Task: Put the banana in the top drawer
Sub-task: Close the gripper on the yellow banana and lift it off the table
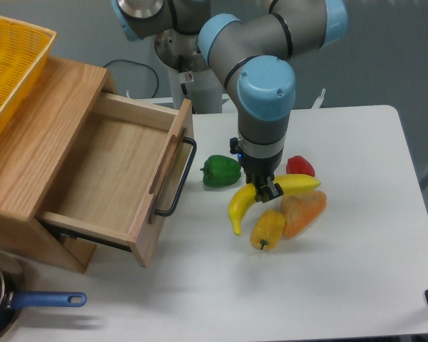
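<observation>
Gripper (265, 190) closed around the banana (251, 197) above the table (357, 235) — top drawer (107, 171) open; transfer remains.

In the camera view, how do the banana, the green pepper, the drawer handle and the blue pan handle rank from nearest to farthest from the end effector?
1. Banana: directly at the end effector, between its fingers.
2. Green pepper: on the table, toward the cabinet.
3. Drawer handle: on the open drawer's front.
4. Blue pan handle: at the table's front corner, below the cabinet.
</observation>
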{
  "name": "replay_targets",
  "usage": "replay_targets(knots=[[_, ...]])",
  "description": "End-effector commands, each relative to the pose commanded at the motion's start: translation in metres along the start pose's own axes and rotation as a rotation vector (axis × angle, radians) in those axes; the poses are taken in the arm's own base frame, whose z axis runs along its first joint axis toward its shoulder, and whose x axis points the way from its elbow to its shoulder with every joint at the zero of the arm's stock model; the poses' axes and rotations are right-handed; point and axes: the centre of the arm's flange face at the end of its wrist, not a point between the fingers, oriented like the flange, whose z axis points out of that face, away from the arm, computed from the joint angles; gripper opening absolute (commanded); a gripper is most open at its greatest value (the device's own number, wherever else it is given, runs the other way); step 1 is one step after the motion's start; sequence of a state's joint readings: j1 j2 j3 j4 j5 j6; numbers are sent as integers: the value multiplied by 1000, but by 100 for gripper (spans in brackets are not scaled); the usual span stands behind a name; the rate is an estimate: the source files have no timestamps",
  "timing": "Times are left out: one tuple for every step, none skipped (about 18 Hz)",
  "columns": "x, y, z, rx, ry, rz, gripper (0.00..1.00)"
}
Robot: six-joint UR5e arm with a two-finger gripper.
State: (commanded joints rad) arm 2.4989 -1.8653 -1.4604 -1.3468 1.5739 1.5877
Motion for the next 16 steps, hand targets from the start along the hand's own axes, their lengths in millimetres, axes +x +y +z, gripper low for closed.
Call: replay_targets(knots=[[1,1,1,0,2,-2,35],[0,2,0,-2,0,-5,35],[0,2,0,-2,0,-6,35],[0,1,0,-2,0,-11,35],[1,1,0,-3,2,-20,35],[0,2,-1,-3,2,-28,35],[1,2,0,-3,5,-29,35],[0,3,0,-3,5,-31,35],[0,4,0,-3,5,-32,35],[0,4,-2,-3,3,-41,35],[-1,4,-3,-3,0,-54,35],[-2,4,-6,-2,-6,-72,35],[-3,3,-8,0,-11,-87,35],[-4,0,-13,8,-20,-103,35],[-4,-1,-14,13,-21,-116,35],[-4,-2,-16,12,-24,-130,35]])
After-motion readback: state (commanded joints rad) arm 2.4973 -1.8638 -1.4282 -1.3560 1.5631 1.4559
